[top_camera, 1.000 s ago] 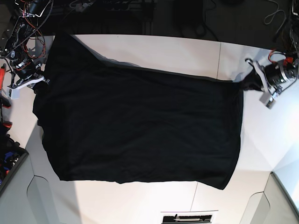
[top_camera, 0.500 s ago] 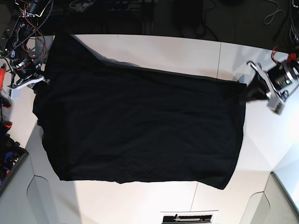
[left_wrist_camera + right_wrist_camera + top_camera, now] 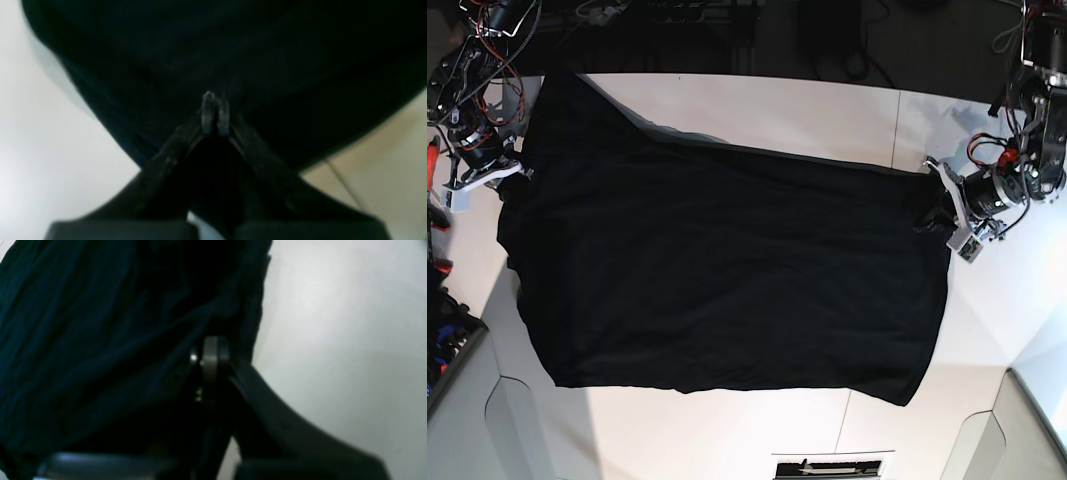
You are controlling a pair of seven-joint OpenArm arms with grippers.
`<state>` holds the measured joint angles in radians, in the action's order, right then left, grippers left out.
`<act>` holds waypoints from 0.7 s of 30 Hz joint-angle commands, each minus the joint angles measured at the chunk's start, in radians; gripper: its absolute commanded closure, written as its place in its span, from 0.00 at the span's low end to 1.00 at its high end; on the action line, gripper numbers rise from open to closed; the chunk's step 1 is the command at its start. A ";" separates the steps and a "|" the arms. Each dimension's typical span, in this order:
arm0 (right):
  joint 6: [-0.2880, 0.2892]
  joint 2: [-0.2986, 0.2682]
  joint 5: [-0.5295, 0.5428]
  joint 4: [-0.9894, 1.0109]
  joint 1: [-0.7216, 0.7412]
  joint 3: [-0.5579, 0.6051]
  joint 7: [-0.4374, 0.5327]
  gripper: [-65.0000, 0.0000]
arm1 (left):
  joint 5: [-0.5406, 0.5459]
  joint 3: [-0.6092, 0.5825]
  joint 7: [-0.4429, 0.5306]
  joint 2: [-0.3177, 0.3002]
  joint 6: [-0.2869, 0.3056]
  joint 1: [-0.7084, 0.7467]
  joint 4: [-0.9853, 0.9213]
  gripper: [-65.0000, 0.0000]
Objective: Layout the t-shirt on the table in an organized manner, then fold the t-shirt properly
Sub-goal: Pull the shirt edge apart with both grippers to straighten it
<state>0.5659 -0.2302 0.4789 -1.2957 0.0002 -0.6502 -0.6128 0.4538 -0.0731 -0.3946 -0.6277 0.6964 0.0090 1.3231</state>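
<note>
**Colleague:** What are your cameras showing at this moment?

**Me:** From overhead I see the t-shirt (image 3: pixel 727 270), plain black with no print showing, spread wide across the white bench (image 3: pixel 777 110). It covers most of the middle. Its near hem lies fairly straight, while its far edge runs at a slant, higher on the view's left.

**Colleague:** And the arms?

**Me:** My left end effector (image 3: pixel 939 205) sits at the cloth's edge on the view's right. In its wrist view, the left end effector (image 3: pixel 215 111) has its tips pressed together with dark fabric bunched around them, so I read it as clenched on the t-shirt. My right end effector (image 3: pixel 512 172) is at the opposite edge; its wrist camera shows the right end effector (image 3: pixel 210 363) likewise clamped, with creased t-shirt (image 3: pixel 100 340) gathered beside it.

**Colleague:** How far along are you?

**Me:** I judge the laying-out nearly finished: the cloth is mostly flat, though slightly skewed and puckered at both gripped spots. No fold has been made, so the entire folding stage remains. I cannot make out sleeves or collar.
</note>
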 commanded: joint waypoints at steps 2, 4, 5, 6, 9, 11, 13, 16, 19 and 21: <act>-0.002 -0.013 -0.016 -0.010 0.007 -0.002 -0.013 1.00 | 0.012 0.001 0.018 -0.024 0.002 -0.042 -0.017 1.00; -0.002 -0.013 -0.016 -0.010 0.008 -0.002 -0.013 1.00 | 0.013 0.001 -0.017 -0.027 0.002 -0.041 -0.017 1.00; -0.002 -0.013 -0.016 -0.010 0.008 -0.002 -0.013 1.00 | 0.026 0.000 -0.040 -0.033 0.002 -0.037 -0.016 1.00; -0.002 -0.013 -0.016 -0.010 0.008 -0.002 -0.013 1.00 | 0.056 0.000 -0.063 -0.039 0.002 -0.029 -0.011 1.00; -0.002 -0.014 -0.029 -0.010 0.007 -0.002 -0.013 1.00 | 0.126 0.000 -0.082 -0.069 0.002 0.023 0.030 1.00; -0.002 -0.014 -0.038 -0.010 0.008 -0.002 -0.012 1.00 | 0.133 0.000 -0.084 -0.085 0.002 0.073 0.082 1.00; -0.002 -0.014 -0.037 -0.010 0.008 -0.002 -0.009 1.00 | 0.134 0.000 -0.085 -0.099 0.002 0.123 0.144 1.00; -0.002 -0.013 -0.034 -0.010 0.008 -0.002 0.011 1.00 | 0.134 0.000 -0.085 -0.124 0.002 0.190 0.245 1.00; -0.002 -0.013 -0.037 -0.010 0.008 -0.002 0.010 1.00 | 0.162 0.001 -0.085 -0.153 0.002 0.256 0.333 1.00; -0.002 -0.014 -0.046 -0.010 0.008 -0.002 0.010 1.00 | 0.176 0.001 -0.085 -0.175 0.002 0.296 0.376 1.00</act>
<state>0.5655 -0.2298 0.4473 -1.2957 0.0021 -0.6502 -0.5945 0.6170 -0.0830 -0.4934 -0.7845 0.6891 0.3115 1.6855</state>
